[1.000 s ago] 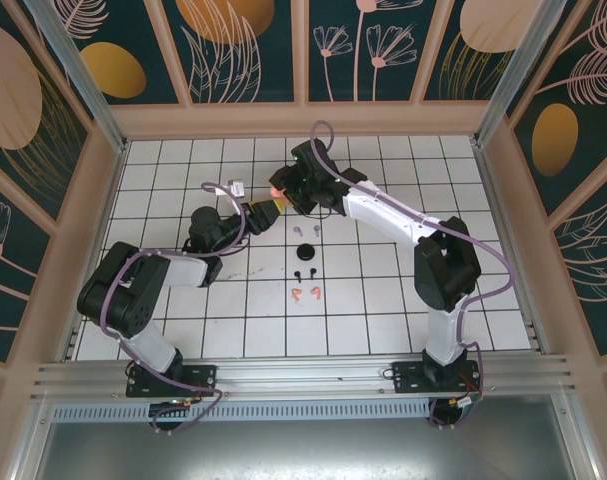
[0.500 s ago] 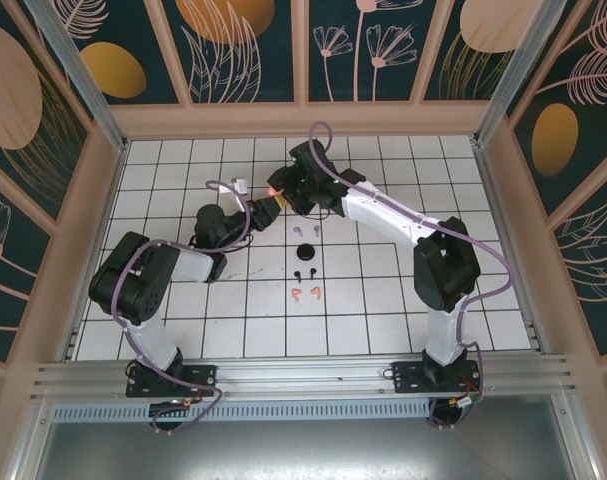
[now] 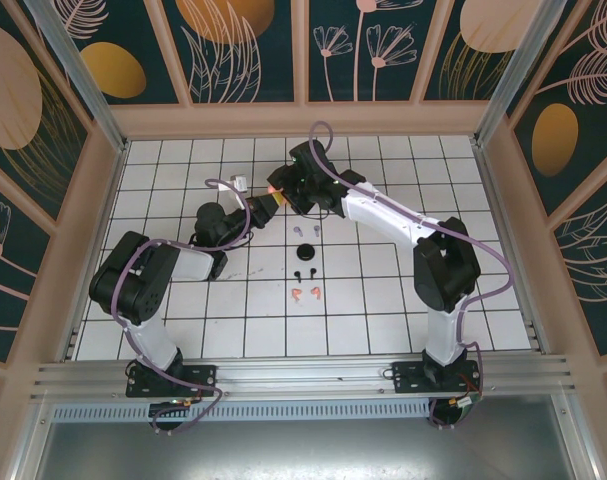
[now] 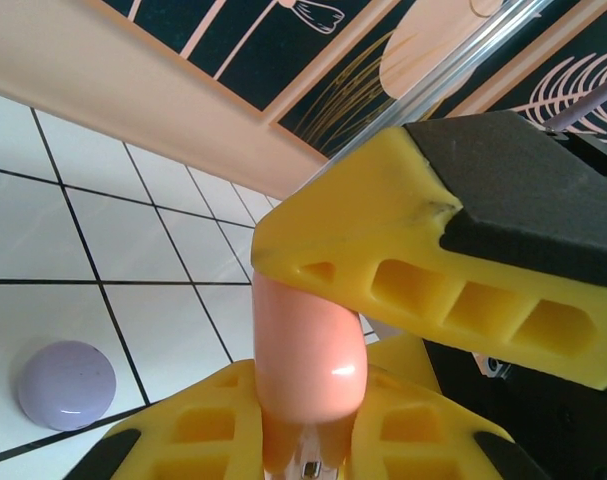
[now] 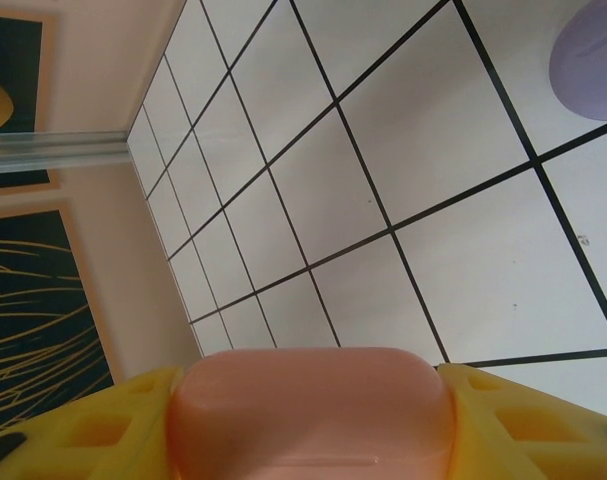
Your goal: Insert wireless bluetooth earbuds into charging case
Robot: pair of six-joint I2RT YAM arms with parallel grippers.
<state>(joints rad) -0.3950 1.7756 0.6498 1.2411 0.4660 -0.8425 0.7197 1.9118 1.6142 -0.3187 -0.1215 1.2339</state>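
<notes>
A salmon-orange charging case (image 3: pixel 275 190) hangs above the back middle of the table, held from both sides. My left gripper (image 3: pixel 266 207) is shut on the case (image 4: pixel 305 360), its yellow fingers (image 4: pixel 173 440) either side of the lower end. My right gripper (image 3: pixel 286 190) is shut on the case (image 5: pixel 308 420) across its width, and one of its fingers (image 4: pixel 433 280) crosses the left wrist view. On the tiles lie lavender earbuds (image 3: pixel 307 229), black earbuds (image 3: pixel 304 271) and salmon-orange earbuds (image 3: pixel 304 293). None of them is in a gripper.
A lavender case (image 4: pixel 66 384) (image 5: pixel 593 45) rests on the tiles below the grippers. A small dark round case (image 3: pixel 305 252) sits between the lavender and black earbuds. Peach walls (image 3: pixel 303 118) fence the tiled table (image 3: pixel 403 300); a small white object (image 3: pixel 239 185) is mounted on the left arm's wrist.
The left arm swung its elbow inward and pushed its gripper slightly up and right toward the right gripper, then held still. The right arm and the earbuds stayed put.
</notes>
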